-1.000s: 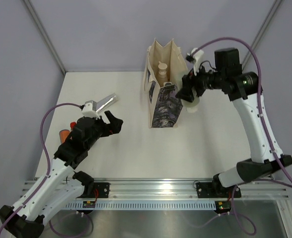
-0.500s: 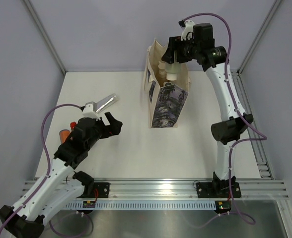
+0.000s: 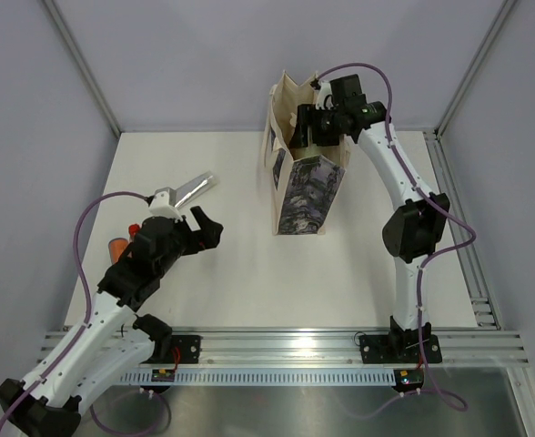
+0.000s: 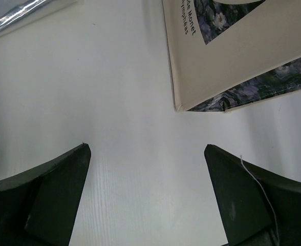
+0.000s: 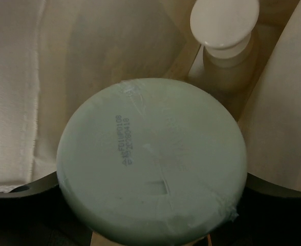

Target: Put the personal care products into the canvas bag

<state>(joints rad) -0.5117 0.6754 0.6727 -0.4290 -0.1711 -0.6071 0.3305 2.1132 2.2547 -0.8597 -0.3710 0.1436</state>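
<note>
Top external view shows the canvas bag (image 3: 306, 196) standing upright on the white table (image 3: 231, 273), towards the far side, with its printed panel facing the arms. The right arm reaches over from the right, and the right gripper (image 3: 309, 125) is at the open mouth of the bag. From this view I cannot tell what it holds, because the gripper body covers it. The right wrist view gives the answer: the two dark fingers (image 5: 33, 205) press from both sides on a pale-green cylinder (image 5: 153, 161), whose round end with small printed digits faces the camera. The cylinder is between the cream inner walls of the bag (image 5: 89, 51), and a beige pump bottle (image 5: 224, 41) stands deeper inside, just beside it. In the top view the left gripper (image 3: 204, 228) is over the table to the left of the bag, well apart from it. A silver tube (image 3: 191, 189) lies near it on the far side, and an orange bottle (image 3: 116, 246) and a red cap (image 3: 134, 228) show at the left side of the arm. The left wrist view shows its fingers (image 4: 48, 195) spread wide with only bare table between them. It also shows the lower corner of the bag (image 4: 227, 56) and the end of the silver tube (image 4: 17, 18) at the upper left.
</note>
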